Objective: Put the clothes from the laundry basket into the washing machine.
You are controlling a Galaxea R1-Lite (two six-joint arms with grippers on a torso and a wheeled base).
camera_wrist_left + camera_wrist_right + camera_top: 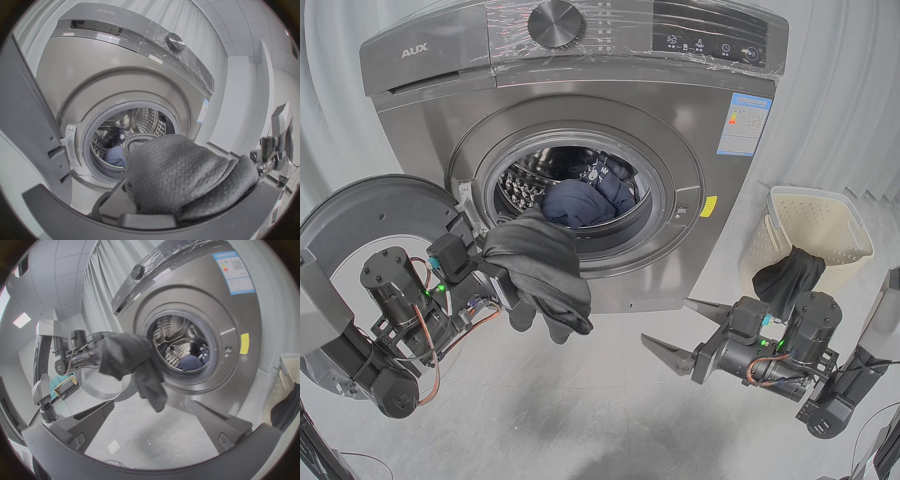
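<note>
Left arm: the left tool (505,289) is up in front of the machine, just below and to the left of the drum opening, clamped on a dark grey garment (544,262); its fingers are mostly buried in the cloth.
Held piece: the dark grey garment is bunched over the left tool, its upper edge at the lip of the opening, with two loose ends hanging down towards the floor (581,400).
Machine: the washing machine (550,112) stands against a pale curtain, and its round door (362,212) is swung wide open to the left.
Drum: blue clothes (578,203) lie inside the drum, towards the front.
Right arm: the right tool (684,331) hangs low over the floor to the right of the machine, its jaws spread wide with nothing between them, pointing towards the machine.
Basket: the laundry basket (831,219), cream and perforated, sits on the floor beside the machine's right side.
Left in basket: a black garment (787,278) is draped over the basket's near rim, just behind the right arm.
</note>
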